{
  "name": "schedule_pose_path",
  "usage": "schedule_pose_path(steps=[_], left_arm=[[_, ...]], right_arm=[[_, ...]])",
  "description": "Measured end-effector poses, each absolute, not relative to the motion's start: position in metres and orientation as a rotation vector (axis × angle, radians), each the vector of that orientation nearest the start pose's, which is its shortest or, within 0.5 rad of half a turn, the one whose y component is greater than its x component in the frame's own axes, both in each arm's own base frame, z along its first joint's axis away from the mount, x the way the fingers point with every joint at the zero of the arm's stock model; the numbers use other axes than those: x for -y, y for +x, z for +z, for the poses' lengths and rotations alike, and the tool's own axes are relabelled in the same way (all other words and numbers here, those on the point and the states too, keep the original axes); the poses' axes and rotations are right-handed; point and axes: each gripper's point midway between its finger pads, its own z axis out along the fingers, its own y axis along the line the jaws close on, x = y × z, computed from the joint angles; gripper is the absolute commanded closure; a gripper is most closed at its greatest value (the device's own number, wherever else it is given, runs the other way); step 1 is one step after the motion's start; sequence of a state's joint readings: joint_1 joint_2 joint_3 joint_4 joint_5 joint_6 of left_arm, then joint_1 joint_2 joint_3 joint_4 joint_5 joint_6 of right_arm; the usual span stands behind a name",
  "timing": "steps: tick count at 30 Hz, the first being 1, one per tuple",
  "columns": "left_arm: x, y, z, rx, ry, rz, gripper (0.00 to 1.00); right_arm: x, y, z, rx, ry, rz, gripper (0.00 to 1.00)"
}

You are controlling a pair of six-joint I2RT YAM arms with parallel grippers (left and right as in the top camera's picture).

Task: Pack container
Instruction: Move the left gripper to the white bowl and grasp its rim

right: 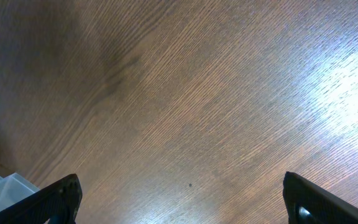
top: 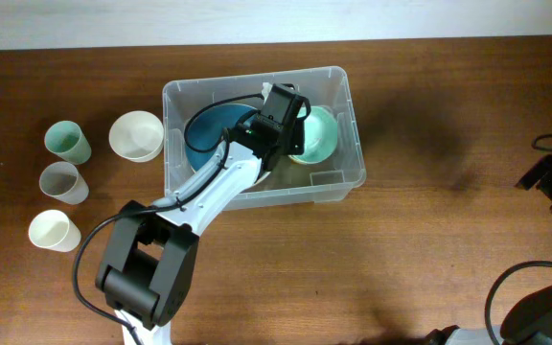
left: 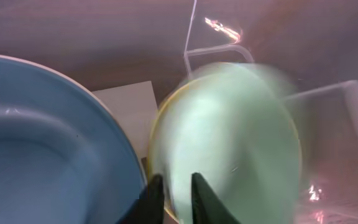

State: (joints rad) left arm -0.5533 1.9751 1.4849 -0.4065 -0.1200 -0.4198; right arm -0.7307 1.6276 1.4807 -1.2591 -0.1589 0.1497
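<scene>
Centrally on the brown wooden desk (top: 429,249), the clear plastic container (top: 247,79) sits open. It holds a blue bowl (top: 209,134) at its left end and a pale green bowl (top: 322,134) at its right, just beside each other, with a white label (left: 126,102) on the base. Left of the container stand a cream cup (top: 136,135), a mint cup (top: 67,141), a grey cup (top: 62,181) and a white cup (top: 52,230). The left tool (left: 174,193), inside the container, is opening to let go of the pale green bowl's rim. The right tool (right: 179,186) hangs spread wide over the desk, well apart to the right.

Clear glossy plastic container (top: 343,172) on grained wood table (top: 429,240)
</scene>
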Motion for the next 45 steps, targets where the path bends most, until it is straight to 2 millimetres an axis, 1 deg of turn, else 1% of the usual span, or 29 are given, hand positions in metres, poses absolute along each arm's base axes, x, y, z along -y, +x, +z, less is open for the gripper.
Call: schedule_pose_path(steps=[2, 3, 6, 7, 8, 10, 12, 14, 15, 16, 17, 18, 20, 21, 23, 25, 26, 27, 28, 29, 30, 31, 33, 36, 41, 45], left_arm=[[0.256, 0.454, 0.103, -2.476, 0.115, -0.272, 0.70], [0.256, 0.454, 0.103, -2.475, 0.115, -0.272, 0.67], [0.256, 0.454, 0.103, -2.474, 0.121, -0.269, 0.65], [0.256, 0.454, 0.103, -2.474, 0.122, -0.267, 0.62], [0.256, 0.454, 0.103, -2.473, 0.122, -0.266, 0.56], [0.256, 0.456, 0.105, -2.467, 0.135, -0.264, 0.53], [0.258, 0.458, 0.113, -2.460, 0.165, -0.255, 0.51], [0.259, 0.463, 0.129, -2.445, 0.183, -0.251, 0.48], [0.258, 0.466, 0.140, -2.437, 0.187, -0.246, 0.39], [0.256, 0.469, 0.151, -2.429, 0.186, -0.236, 0.21], [0.248, 0.471, 0.167, -2.425, 0.181, -0.206, 0.01], [0.242, 0.474, 0.178, -2.410, 0.170, -0.193, 0.01], [0.213, 0.473, 0.207, -2.407, 0.114, -0.114, 0.01], [0.194, 0.474, 0.225, -2.388, 0.071, -0.078, 0.01], [0.149, 0.473, 0.262, -2.341, -0.032, -0.013, 0.01], [0.097, 0.464, 0.293, -2.304, -0.162, 0.047, 0.01], [0.068, 0.456, 0.305, -2.291, -0.248, 0.076, 0.01], [0.045, 0.448, 0.312, -2.284, -0.322, 0.096, 0.01], [0.015, 0.438, 0.319, -2.276, -0.425, 0.122, 0.01], [0.001, 0.434, 0.321, -2.271, -0.476, 0.126, 0.01], [-0.015, 0.428, 0.321, -2.272, -0.535, 0.128, 0.01], [-0.027, 0.426, 0.319, -2.279, -0.581, 0.119, 0.01], [-0.040, 0.426, 0.309, -2.301, -0.642, 0.076, 0.01], [-0.049, 0.431, 0.280, -2.367, -0.710, 0.014, 0.01], [-0.061, 0.442, 0.222, -2.456, -0.917, -0.095, 0.01], [-0.069, 0.449, 0.184, -2.492, -1.074, -0.145, 0.02]], right_arm=[[0.198, 0.261, 0.160, -2.663, 1.233, 0.154, 0.01], [0.197, 0.261, 0.160, -2.663, 1.232, 0.154, 0.01], [0.197, 0.261, 0.160, -2.663, 1.233, 0.154, 0.01], [0.197, 0.261, 0.160, -2.663, 1.233, 0.154, 0.01], [0.198, 0.261, 0.160, -2.663, 1.233, 0.154, 0.01], [0.198, 0.261, 0.160, -2.663, 1.232, 0.154, 0.01], [0.197, 0.261, 0.160, -2.663, 1.233, 0.154, 0.01], [0.197, 0.261, 0.160, -2.663, 1.233, 0.154, 0.01], [0.198, 0.261, 0.160, -2.663, 1.232, 0.154, 0.01], [0.197, 0.261, 0.160, -2.663, 1.233, 0.154, 0.01], [0.197, 0.261, 0.160, -2.663, 1.234, 0.154, 0.01], [0.198, 0.261, 0.160, -2.663, 1.233, 0.154, 0.01], [0.197, 0.261, 0.160, -2.663, 1.233, 0.154, 0.01], [0.197, 0.261, 0.160, -2.663, 1.233, 0.154, 0.01], [0.197, 0.261, 0.160, -2.662, 1.233, 0.154, 0.01], [0.197, 0.261, 0.160, -2.663, 1.233, 0.154, 0.01], [0.197, 0.261, 0.160, -2.663, 1.233, 0.154, 0.01], [0.197, 0.261, 0.160, -2.663, 1.234, 0.154, 0.01], [0.197, 0.261, 0.160, -2.663, 1.233, 0.154, 0.01], [0.197, 0.261, 0.160, -2.663, 1.233, 0.154, 0.01], [0.197, 0.261, 0.160, -2.663, 1.233, 0.154, 0.01], [0.198, 0.261, 0.160, -2.663, 1.233, 0.154, 0.01], [0.198, 0.261, 0.160, -2.663, 1.233, 0.154, 0.01], [0.197, 0.261, 0.160, -2.663, 1.233, 0.154, 0.01], [0.197, 0.261, 0.160, -2.663, 1.233, 0.154, 0.01], [0.197, 0.261, 0.160, -2.663, 1.233, 0.154, 0.01]])
